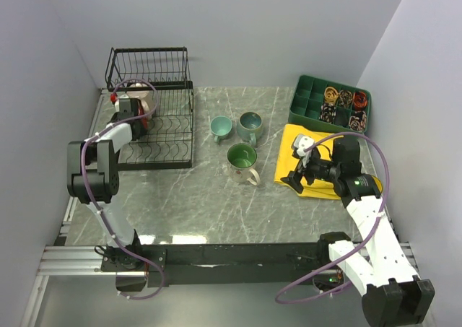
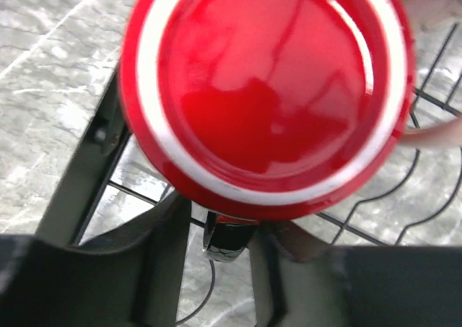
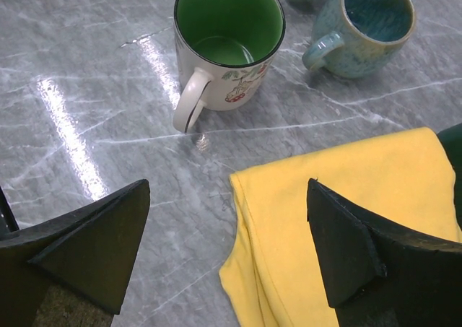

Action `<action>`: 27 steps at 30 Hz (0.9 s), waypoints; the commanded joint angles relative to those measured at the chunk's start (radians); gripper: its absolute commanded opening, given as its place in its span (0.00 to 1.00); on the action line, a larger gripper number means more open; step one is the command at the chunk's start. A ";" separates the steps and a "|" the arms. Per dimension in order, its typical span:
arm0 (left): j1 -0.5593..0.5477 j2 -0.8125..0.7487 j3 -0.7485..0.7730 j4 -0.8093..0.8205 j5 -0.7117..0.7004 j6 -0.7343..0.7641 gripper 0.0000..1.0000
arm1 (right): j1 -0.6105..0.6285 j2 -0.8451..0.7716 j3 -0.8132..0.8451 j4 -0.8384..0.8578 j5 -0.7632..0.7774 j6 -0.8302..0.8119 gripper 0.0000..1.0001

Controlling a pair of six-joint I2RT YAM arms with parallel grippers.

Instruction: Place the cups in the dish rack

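My left gripper point(image 1: 136, 119) hangs over the black wire dish rack point(image 1: 170, 136). In the left wrist view the gripper point(image 2: 228, 234) is opening around the handle of a red mug point(image 2: 267, 89), which is bottom-up just above the rack wires point(image 2: 375, 219). A beige mug point(image 1: 142, 94) stands in the rack beside it. Two teal mugs point(image 1: 221, 128) point(image 1: 250, 124) and a cream mug with green inside point(image 1: 242, 160) stand on the table. My right gripper point(image 1: 299, 175) is open and empty, well above the edge of a yellow cloth point(image 3: 346, 211). The cream mug point(image 3: 227, 45) lies ahead of it. No yellow mug shows.
A green compartment tray point(image 1: 303, 96) with small items stands at the back right, behind the yellow cloth point(image 1: 317, 186). The rack's raised basket tier point(image 1: 148, 66) is at the back left against the wall. Walls close both sides.
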 commanded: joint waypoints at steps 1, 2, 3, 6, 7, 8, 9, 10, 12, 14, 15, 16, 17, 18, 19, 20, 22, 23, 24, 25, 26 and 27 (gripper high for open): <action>0.008 0.004 0.050 -0.014 -0.048 0.016 0.44 | -0.010 -0.018 -0.002 0.015 -0.022 -0.005 0.95; 0.008 -0.001 0.050 -0.018 -0.050 0.016 0.48 | -0.012 -0.018 -0.002 0.015 -0.022 -0.005 0.95; 0.008 -0.005 0.051 -0.022 -0.048 0.015 0.49 | -0.012 -0.018 -0.002 0.015 -0.022 -0.005 0.95; 0.008 -0.036 0.045 -0.025 -0.042 0.013 0.53 | -0.016 -0.023 -0.004 0.015 -0.023 -0.006 0.95; 0.007 -0.048 0.041 -0.027 -0.039 0.010 0.55 | -0.016 -0.024 -0.004 0.015 -0.023 -0.006 0.95; 0.007 -0.082 0.036 -0.027 -0.033 0.007 0.58 | -0.018 -0.027 -0.004 0.013 -0.022 -0.008 0.95; 0.007 -0.100 0.029 -0.025 -0.022 0.004 0.60 | -0.019 -0.027 -0.004 0.013 -0.022 -0.009 0.95; 0.007 -0.119 0.009 -0.018 -0.014 -0.007 0.62 | -0.021 -0.029 -0.002 0.013 -0.022 -0.011 0.95; 0.005 -0.178 -0.016 -0.013 0.004 -0.010 0.67 | -0.022 -0.030 -0.002 0.010 -0.022 -0.014 0.95; 0.005 -0.224 -0.047 -0.016 0.013 -0.021 0.73 | -0.025 -0.032 -0.002 0.010 -0.020 -0.015 0.95; 0.005 -0.237 -0.066 -0.016 0.025 -0.021 0.73 | -0.025 -0.036 -0.002 0.012 -0.020 -0.017 0.95; 0.005 -0.246 -0.073 -0.019 0.035 -0.019 0.73 | -0.030 -0.035 -0.002 0.008 -0.023 -0.017 0.95; 0.005 -0.269 -0.080 -0.033 0.039 -0.018 0.73 | -0.031 -0.038 -0.004 0.008 -0.023 -0.018 0.95; 0.005 -0.283 -0.102 -0.037 0.044 -0.019 0.74 | -0.033 -0.043 -0.004 0.008 -0.020 -0.018 0.95; 0.005 -0.301 -0.117 -0.037 0.056 -0.022 0.74 | -0.039 -0.044 -0.005 0.008 -0.019 -0.020 0.95; 0.005 -0.342 -0.132 -0.028 0.064 -0.021 0.74 | -0.042 -0.047 -0.007 0.010 -0.019 -0.020 0.96; 0.007 -0.387 -0.186 -0.018 0.087 -0.016 0.77 | -0.047 -0.047 -0.007 0.010 -0.017 -0.021 0.96; 0.005 -0.424 -0.198 -0.018 0.091 -0.013 0.78 | -0.051 -0.046 -0.007 0.008 -0.017 -0.022 0.95; 0.005 -0.441 -0.215 -0.030 0.095 -0.010 0.78 | -0.051 -0.044 -0.005 0.008 -0.019 -0.025 0.95; 0.005 -0.458 -0.222 -0.036 0.095 -0.008 0.79 | -0.053 -0.044 -0.007 0.008 -0.019 -0.025 0.96; 0.005 -0.497 -0.231 -0.039 0.108 -0.007 0.79 | -0.058 -0.043 -0.007 0.008 -0.022 -0.023 0.96; 0.005 -0.521 -0.252 -0.048 0.114 -0.005 0.79 | -0.058 -0.044 -0.007 0.007 -0.023 -0.023 0.96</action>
